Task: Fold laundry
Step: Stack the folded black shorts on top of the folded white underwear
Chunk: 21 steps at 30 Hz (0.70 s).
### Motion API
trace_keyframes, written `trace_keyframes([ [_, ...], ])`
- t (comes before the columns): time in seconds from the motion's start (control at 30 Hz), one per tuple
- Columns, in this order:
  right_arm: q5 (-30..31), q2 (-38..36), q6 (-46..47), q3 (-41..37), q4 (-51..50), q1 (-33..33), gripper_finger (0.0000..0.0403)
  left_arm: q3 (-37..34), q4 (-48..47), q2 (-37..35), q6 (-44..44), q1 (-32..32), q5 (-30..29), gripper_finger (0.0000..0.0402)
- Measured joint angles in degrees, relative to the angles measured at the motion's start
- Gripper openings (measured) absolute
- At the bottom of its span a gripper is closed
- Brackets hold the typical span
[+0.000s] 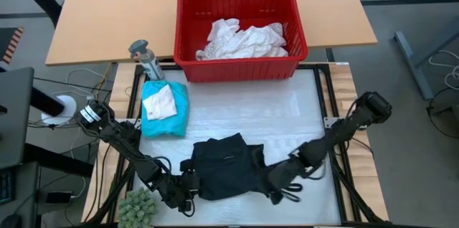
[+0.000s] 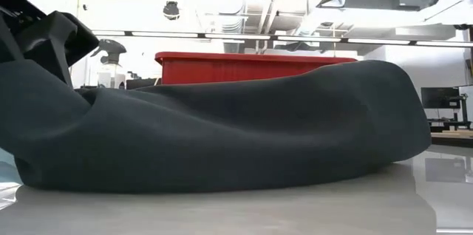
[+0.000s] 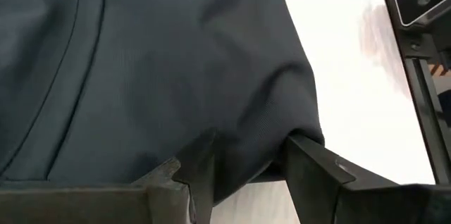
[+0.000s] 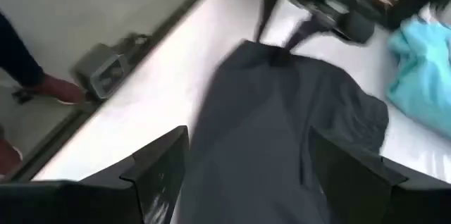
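black garment (image 1: 226,165), red basket (image 1: 188,41)

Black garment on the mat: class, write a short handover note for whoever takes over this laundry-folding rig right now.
Left gripper: jaws part open, astride a corner of the black garment, at the mat's front left.
Right gripper: jaws open, astride the garment's right edge, nothing held.
Teal garment lies at the mat's back left with a small white piece on top.
White garments lie crumpled in the red basket.
Done: the teal and small white pieces are stacked.
Left: fold the black garment, then the white ones.
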Motion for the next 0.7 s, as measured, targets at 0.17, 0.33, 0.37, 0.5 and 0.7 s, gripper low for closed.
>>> trace_keyframes([
  [0.17,-7.1,7.6,5.9,6.8,-5.9,-2.2,0.0318,0.0,0.2,0.0,-0.2,0.4,-0.7,0.0139],
  [0.33,-7.3,15.4,6.7,10.9,-12.2,-1.7,0.0318,0.0,0.2,0.0,-0.6,0.4,-1.9,0.0139],
  [0.37,-6.8,16.5,7.3,11.5,-12.7,-1.7,0.0318,0.0,0.2,0.0,-0.6,0.4,-2.1,0.0139],
  [0.5,-5.1,19.9,8.7,12.8,-13.4,-1.7,0.0318,0.0,0.2,0.0,-0.6,0.4,-2.2,0.0139],
  [0.7,-3.8,21.4,12.2,12.8,-18.1,-1.8,0.0318,0.0,0.2,0.0,0.3,0.4,-0.1,0.0139],
])
